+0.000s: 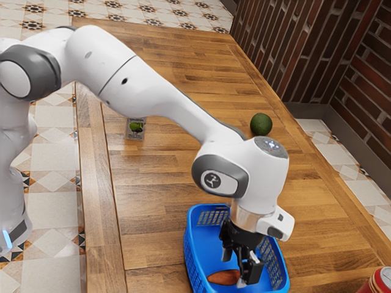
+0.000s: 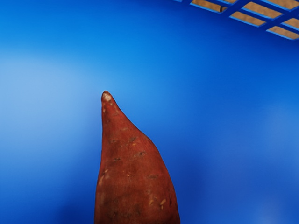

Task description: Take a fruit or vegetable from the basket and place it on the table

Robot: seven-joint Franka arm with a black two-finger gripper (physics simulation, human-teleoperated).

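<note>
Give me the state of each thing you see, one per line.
Basket: upright, open-topped
Sweet potato: lying in the basket, not gripped
Gripper: open, lowered into the basket
Round green fruit: whole, resting on the table
Small packet with a green picture: on the table, partly behind the arm
Red can: upright, partly out of frame

Exterior view: dark brick wall (image 1: 269,55) from one to two o'clock, grey skirting (image 1: 352,135) at three; patterned tile floor (image 1: 55,125) at nine and eleven, beside the plank-topped wooden table (image 1: 183,55)
</note>
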